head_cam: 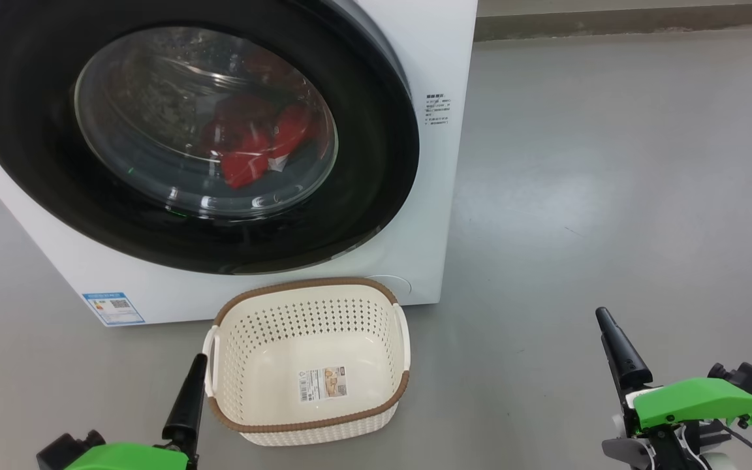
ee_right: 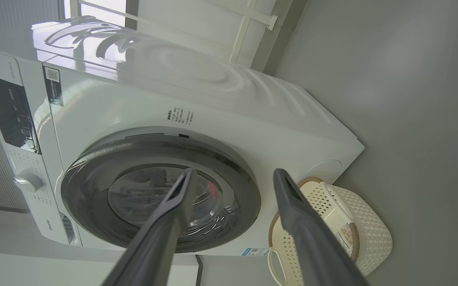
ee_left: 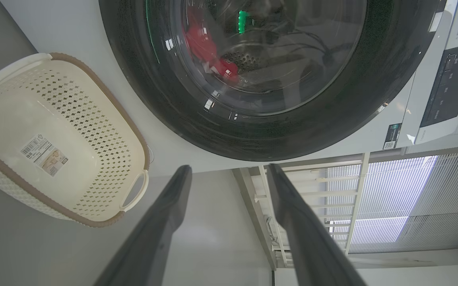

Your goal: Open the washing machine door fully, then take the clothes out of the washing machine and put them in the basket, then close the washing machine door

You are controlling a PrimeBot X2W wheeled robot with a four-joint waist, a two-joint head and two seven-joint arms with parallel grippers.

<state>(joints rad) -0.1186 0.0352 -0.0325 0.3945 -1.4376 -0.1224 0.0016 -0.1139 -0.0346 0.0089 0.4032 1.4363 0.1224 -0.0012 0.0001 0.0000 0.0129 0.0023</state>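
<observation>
The white washing machine (head_cam: 441, 215) stands ahead with its round black door (head_cam: 36, 163) lying against the front. Through the glass window I see red clothes (head_cam: 252, 143) inside the drum, and again in the left wrist view (ee_left: 205, 43). The cream basket (head_cam: 297, 320) sits on the floor just in front of the machine, with nothing in it but a paper label. My left gripper (ee_left: 229, 169) is open and holds nothing; one dark finger (head_cam: 187, 398) rises beside the basket's left handle. My right gripper (ee_right: 233, 171) is open too, its finger (head_cam: 617, 346) low at the right, well away from the machine.
Grey floor (head_cam: 611, 196) stretches to the right of the machine up to a wall base (head_cam: 611, 23). The control panel (ee_right: 10, 111) and a knob (ee_right: 26, 180) sit above the door. A white railing and blinds (ee_left: 392, 198) lie beyond the machine.
</observation>
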